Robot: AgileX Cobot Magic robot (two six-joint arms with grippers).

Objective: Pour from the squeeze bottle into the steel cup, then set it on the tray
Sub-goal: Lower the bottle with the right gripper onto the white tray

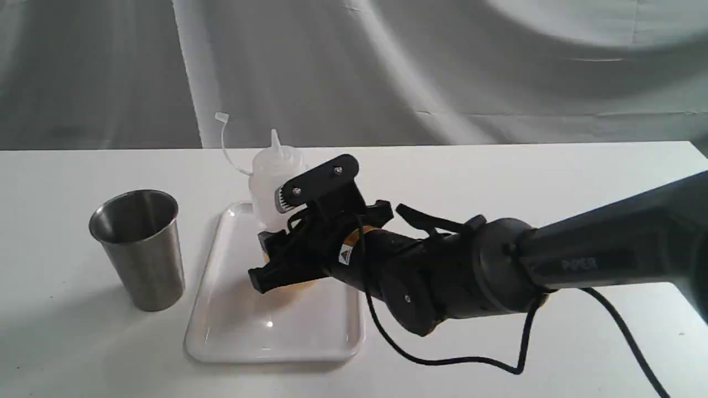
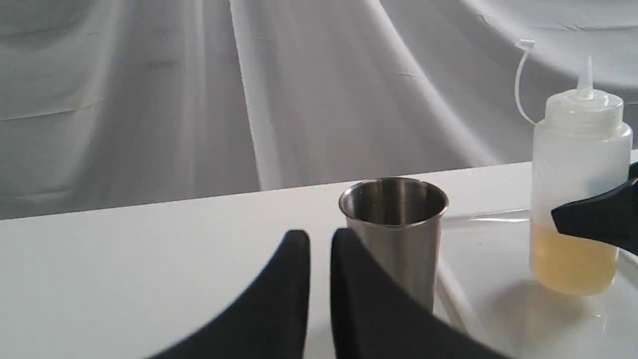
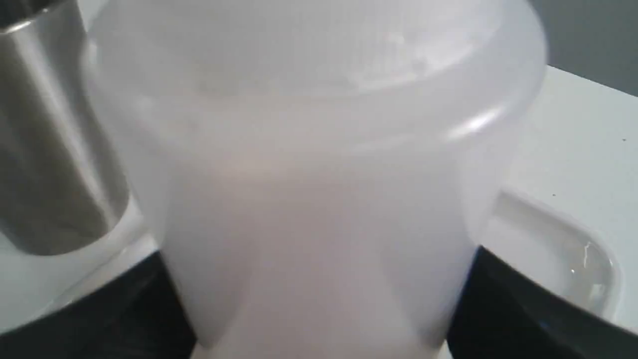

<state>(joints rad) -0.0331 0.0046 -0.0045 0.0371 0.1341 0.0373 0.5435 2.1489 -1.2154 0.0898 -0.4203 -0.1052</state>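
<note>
The right gripper (image 1: 263, 258) is closed on the squeeze bottle (image 1: 268, 177). Its black fingers (image 3: 518, 309) press against opposite sides of the lower body, about level with the top of the liquid. The right arm reaches in low over the desk (image 1: 498, 166) from beyond the tray's right edge, and a black cable (image 1: 470, 362) loops down from it onto the desk beside the tray.

The bottle is held upright just above the tray (image 1: 276, 326), roughly over its middle. In the exterior view the gripper hides the base, but in the left wrist view the base hangs a little above the tray's glossy floor. Pale amber liquid fills the lower part of the bottle, and the translucent part above it looks empty. The nozzle points straight up and is uncapped. The small cap hangs on its thin strap, which curves up beside the nozzle on the side toward the cup.

The steel cup (image 1: 141, 249) stands upright on the desk just outside the tray's left long edge. It is near the rim but not on the tray, and its mouth faces up. Whether it holds any liquid cannot be told.

The left gripper (image 2: 320, 239) appears only in its own wrist view. Its two fingers are drawn almost together with a thin slit between them and nothing in it. It is held high on the cup's side of the tray, facing the cup.

A grey cloth (image 1: 387, 66) hangs behind the desk past the tray's far end.
</note>
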